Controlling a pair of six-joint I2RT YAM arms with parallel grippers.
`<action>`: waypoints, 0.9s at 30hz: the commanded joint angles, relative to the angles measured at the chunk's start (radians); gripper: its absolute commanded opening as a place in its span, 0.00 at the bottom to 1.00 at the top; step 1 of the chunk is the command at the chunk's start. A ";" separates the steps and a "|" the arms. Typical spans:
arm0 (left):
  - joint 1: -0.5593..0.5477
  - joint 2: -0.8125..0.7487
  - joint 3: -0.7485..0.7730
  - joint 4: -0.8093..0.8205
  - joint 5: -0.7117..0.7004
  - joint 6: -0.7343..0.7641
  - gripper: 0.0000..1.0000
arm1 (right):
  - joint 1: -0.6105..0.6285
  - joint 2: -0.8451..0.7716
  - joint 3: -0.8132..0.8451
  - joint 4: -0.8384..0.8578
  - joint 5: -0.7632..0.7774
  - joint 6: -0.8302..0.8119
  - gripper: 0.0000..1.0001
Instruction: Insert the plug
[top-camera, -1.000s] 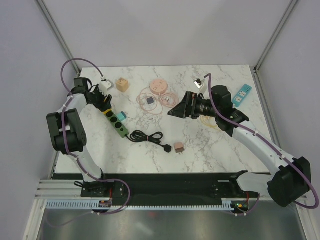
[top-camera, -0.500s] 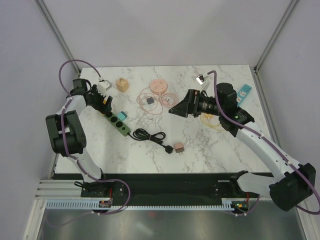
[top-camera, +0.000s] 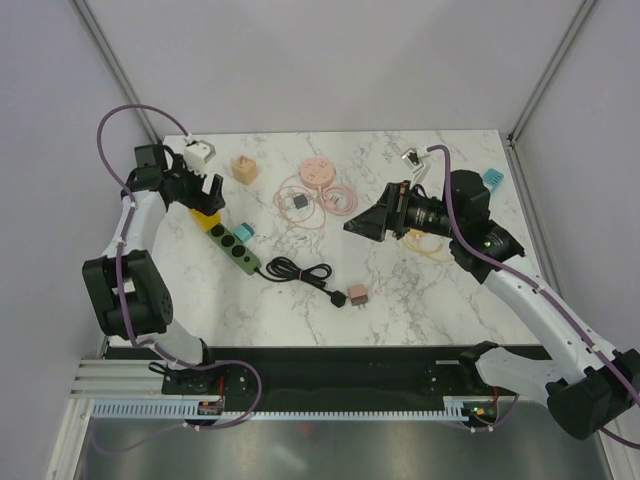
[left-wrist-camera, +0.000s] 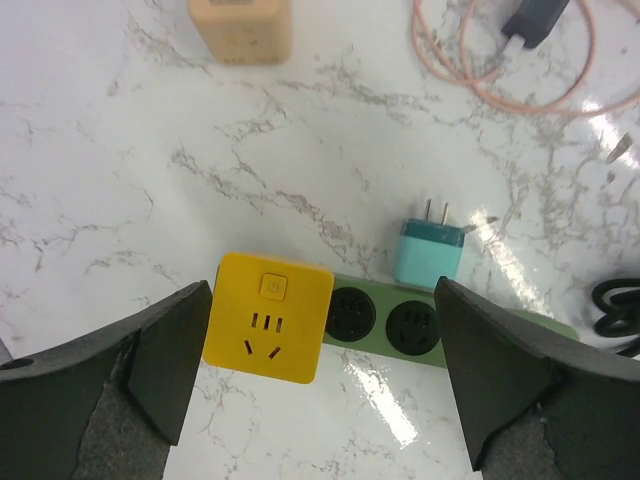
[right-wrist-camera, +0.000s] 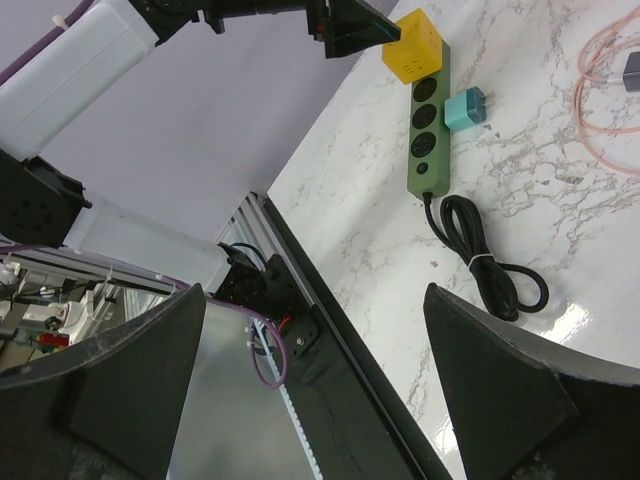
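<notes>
**Overhead view.** Bright, even, diffuse light falls from above. The marble table (top-camera: 400, 290) is uniformly lit, shadows on it are faint and soft-edged, and focus is sharp throughout.

**Left wrist view.** White glare patches lie on the polished marble just below the green power strip (left-wrist-camera: 381, 320) and near the right edge. The left fingers (left-wrist-camera: 90, 400), close to the lens, appear dark and soft-edged, while the tabletop is crisp.

**Right wrist view.** A glare patch lies beside the black cable (right-wrist-camera: 480, 265). The right fingers (right-wrist-camera: 100, 400) are near-black, slightly blurred silhouettes.
</notes>
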 joint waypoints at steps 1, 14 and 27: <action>-0.009 -0.099 0.070 0.010 -0.005 -0.165 1.00 | 0.000 -0.050 0.031 -0.006 0.015 -0.012 0.98; 0.004 0.039 0.256 -0.220 -0.209 -0.702 0.78 | 0.000 -0.122 0.000 -0.026 0.059 0.030 0.98; -0.006 0.013 0.184 -0.146 -0.411 -0.792 0.02 | 0.002 -0.149 -0.023 -0.029 0.073 0.039 0.98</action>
